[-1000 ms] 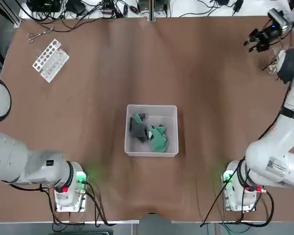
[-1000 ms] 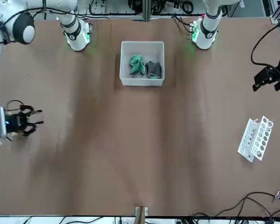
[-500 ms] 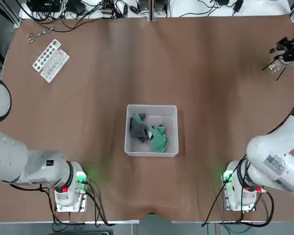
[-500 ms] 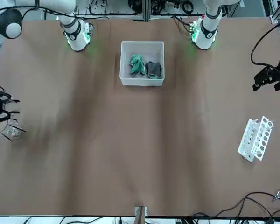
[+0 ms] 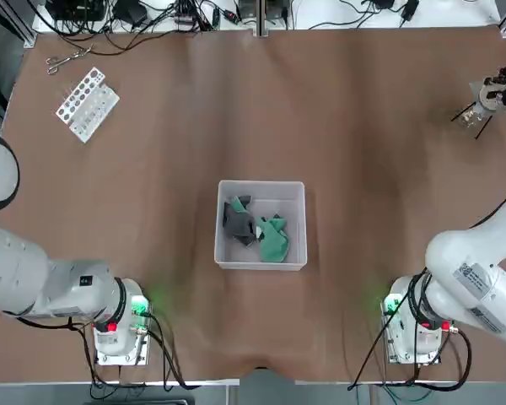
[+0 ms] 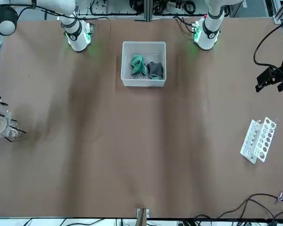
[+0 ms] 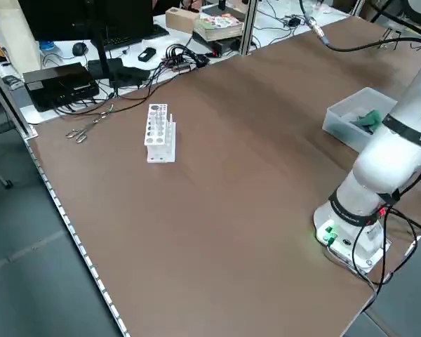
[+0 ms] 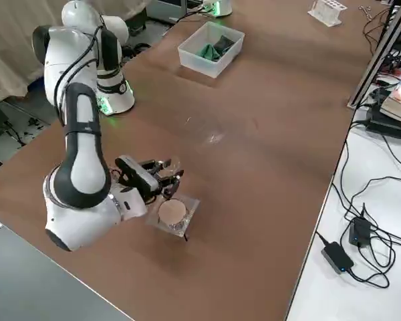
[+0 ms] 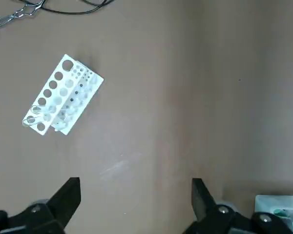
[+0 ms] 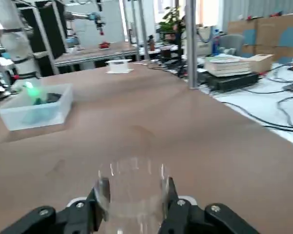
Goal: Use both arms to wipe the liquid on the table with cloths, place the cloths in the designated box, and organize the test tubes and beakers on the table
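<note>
Your right gripper [image 10: 132, 204] is clamped on the beaker [image 10: 132, 192], a clear glass pinched between the two fingers in the right wrist view. In the right side view you find the pair at mid-height in the frame, left of centre, with the beaker [image 8: 174, 212] at the fingertips, well above the table [image 8: 267, 134]. In the top view it sits at the far right edge, upper part of the frame.

Your left gripper [image 9: 132, 204] hangs spread wide with nothing between its fingers. Under it, in the left wrist view's upper left, lies the white perforated rack [image 9: 61, 95]; scissors [image 9: 12, 12] show at the upper left corner.

Look to the centre of the top view for the designated box [image 5: 261, 187]. Both cloths lie inside it: the dark grey cloth [image 5: 237, 221] on the left, the green cloth [image 5: 274, 239] beside it on the right, touching. The rack [image 5: 86, 103] is in the upper left of that frame, well apart from the box.
</note>
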Robot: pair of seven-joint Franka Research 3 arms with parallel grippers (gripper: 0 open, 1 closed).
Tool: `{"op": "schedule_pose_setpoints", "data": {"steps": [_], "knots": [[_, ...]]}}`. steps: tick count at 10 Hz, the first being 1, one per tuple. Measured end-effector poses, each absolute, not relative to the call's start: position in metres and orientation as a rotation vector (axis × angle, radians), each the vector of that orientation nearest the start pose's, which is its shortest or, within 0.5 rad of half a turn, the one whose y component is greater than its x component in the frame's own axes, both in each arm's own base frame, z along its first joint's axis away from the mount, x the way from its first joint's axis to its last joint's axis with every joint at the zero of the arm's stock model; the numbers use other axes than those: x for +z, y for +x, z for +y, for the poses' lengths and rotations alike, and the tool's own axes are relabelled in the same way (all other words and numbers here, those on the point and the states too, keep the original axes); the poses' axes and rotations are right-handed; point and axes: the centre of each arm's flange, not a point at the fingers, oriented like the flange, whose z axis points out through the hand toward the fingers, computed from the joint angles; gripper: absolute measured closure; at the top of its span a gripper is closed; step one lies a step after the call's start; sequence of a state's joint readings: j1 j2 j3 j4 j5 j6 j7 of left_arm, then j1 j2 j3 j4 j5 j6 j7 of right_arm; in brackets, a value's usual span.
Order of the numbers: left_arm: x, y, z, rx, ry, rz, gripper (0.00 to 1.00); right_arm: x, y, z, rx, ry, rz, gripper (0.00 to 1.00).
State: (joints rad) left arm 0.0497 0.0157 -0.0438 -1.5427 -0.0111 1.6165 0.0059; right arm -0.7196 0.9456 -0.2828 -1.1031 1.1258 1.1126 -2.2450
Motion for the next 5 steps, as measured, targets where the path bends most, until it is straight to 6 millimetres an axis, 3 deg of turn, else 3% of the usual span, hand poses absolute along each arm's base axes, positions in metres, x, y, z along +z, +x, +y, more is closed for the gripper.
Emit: {"op": "schedule_pose_setpoints", "data": {"steps": [2, 5], "knots": [[0.633, 0.564, 0.002, -0.092, -3.152, 0.001, 0.0, 0.261, 0.517, -0.476, -1.187, -1.756, -1.193, 0.47], [0.633, 0.564, 0.002, -0.092, -3.152, 0.001, 0.0, 0.248, 0.495, -0.502, -1.22, -1.809, -1.127, 0.48]]}}
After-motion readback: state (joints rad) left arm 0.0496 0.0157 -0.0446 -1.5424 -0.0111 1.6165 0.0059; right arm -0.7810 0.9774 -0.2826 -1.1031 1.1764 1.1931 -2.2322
